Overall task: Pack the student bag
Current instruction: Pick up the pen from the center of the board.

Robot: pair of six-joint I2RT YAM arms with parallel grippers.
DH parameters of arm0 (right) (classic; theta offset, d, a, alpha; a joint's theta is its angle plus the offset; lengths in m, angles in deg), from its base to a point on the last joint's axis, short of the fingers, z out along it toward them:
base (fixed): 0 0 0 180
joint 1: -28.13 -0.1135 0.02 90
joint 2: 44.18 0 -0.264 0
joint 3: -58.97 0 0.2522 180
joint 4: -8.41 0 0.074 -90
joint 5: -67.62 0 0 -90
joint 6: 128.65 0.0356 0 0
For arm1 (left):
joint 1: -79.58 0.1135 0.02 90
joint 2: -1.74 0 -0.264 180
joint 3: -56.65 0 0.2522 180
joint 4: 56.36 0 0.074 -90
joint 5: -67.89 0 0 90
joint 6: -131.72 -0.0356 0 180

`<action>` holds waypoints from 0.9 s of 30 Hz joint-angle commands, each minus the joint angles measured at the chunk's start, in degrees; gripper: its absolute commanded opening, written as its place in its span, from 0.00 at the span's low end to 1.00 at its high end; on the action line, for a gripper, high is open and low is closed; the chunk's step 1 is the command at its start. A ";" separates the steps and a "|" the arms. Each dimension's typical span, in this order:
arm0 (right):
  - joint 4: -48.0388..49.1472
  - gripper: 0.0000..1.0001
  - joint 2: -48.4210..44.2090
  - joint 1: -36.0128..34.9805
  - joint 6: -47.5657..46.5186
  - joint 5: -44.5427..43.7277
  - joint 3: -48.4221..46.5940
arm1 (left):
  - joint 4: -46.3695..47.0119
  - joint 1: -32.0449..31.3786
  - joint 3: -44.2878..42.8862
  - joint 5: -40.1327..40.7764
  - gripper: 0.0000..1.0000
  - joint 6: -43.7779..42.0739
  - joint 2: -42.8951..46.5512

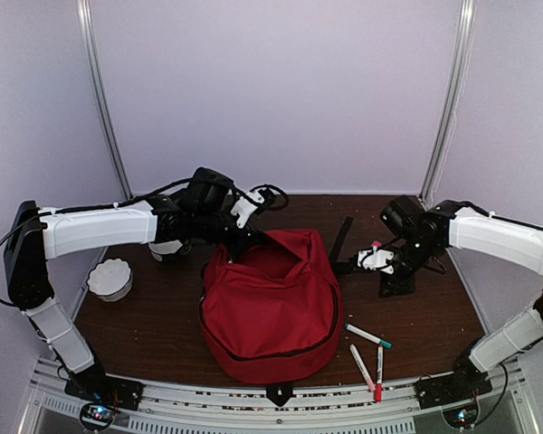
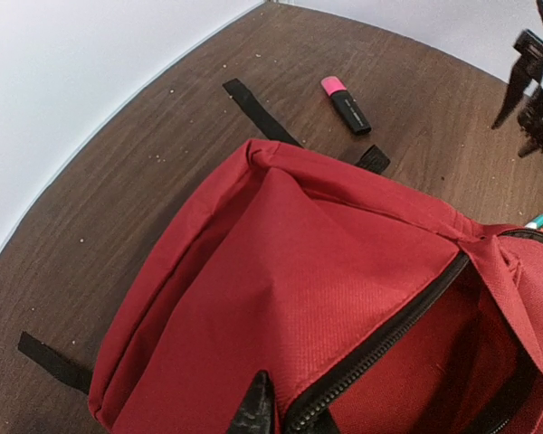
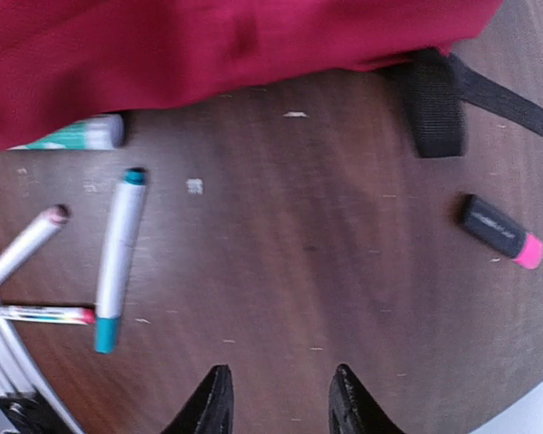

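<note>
From above, the student bag [image 1: 271, 312] sits in the middle of the tabletop [image 1: 163, 316], reaching toward its near edge, and the left gripper [image 1: 247, 240] meets the bag's far rim. Only the left wrist view shows that its fingers [image 2: 253, 409] are clamped on the zipper edge of the open mouth. The right wrist view shows the right gripper [image 3: 281, 407] with its fingers apart and empty over bare wood near the right edge. It also shows a pink-capped highlighter [image 3: 500, 231] by a black strap [image 3: 434, 108], and a teal marker [image 3: 81, 136] half under the bag.
</note>
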 commanded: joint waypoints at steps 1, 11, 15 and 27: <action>-1.08 0.37 6.14 5.59 -15.01 -1.71 -7.89 | 1.94 0.87 -1.98 -0.85 0.10 0.70 1.61; -0.93 0.60 23.63 9.79 -39.57 -10.05 -23.51 | 1.66 0.78 -2.33 -2.54 0.11 1.04 1.50; 5.16 0.61 26.65 10.30 -44.57 -10.04 -22.84 | 1.10 0.53 -2.55 -2.37 0.11 0.71 1.42; 0.74 0.58 40.77 10.94 -42.48 -11.10 -36.90 | 0.26 0.03 -3.25 -3.26 0.12 0.42 0.62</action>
